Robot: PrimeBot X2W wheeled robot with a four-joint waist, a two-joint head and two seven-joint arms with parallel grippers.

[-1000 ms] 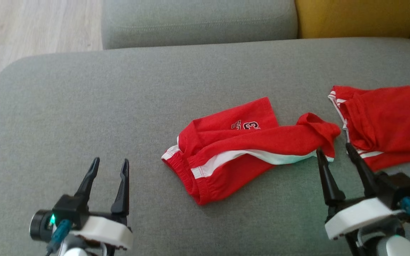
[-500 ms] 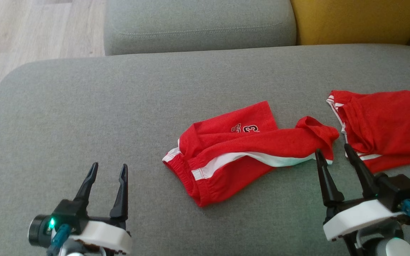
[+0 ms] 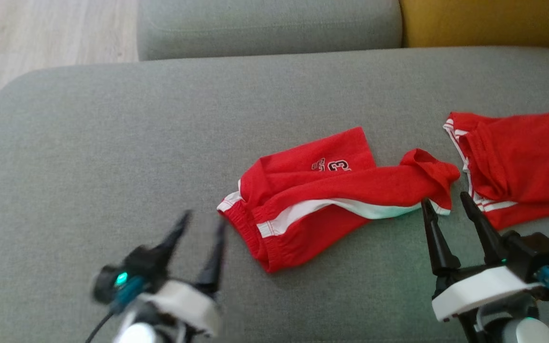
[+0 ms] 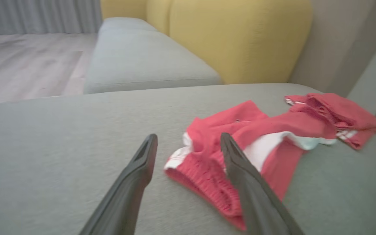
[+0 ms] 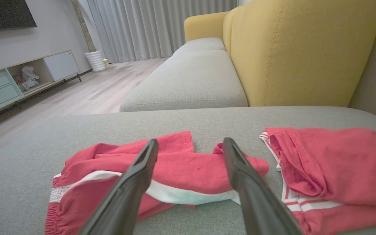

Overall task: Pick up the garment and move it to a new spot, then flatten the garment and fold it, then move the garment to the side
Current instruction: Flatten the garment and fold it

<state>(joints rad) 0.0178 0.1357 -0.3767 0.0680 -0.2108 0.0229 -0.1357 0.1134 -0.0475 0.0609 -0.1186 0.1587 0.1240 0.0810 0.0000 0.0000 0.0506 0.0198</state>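
Swung rightward, the left end effector (image 3: 204,220) is now seen just beside the waistband end of the garment (image 3: 322,200), fingers spread, nothing held. The right end effector (image 3: 445,200), equally spread, is poised at the opposite end; the long axis is laid across the sofa cushion (image 3: 112,143) between them.

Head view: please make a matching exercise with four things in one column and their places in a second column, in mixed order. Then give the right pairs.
Things:
1. shorts with a number
2. other red garment
3. left gripper
4. yellow backrest

Places:
A. lower left, open
B. top right corner
C. middle of the grey seat, crumpled
D. right edge of the grey seat

Pairs: 1-C, 2-D, 3-A, 4-B
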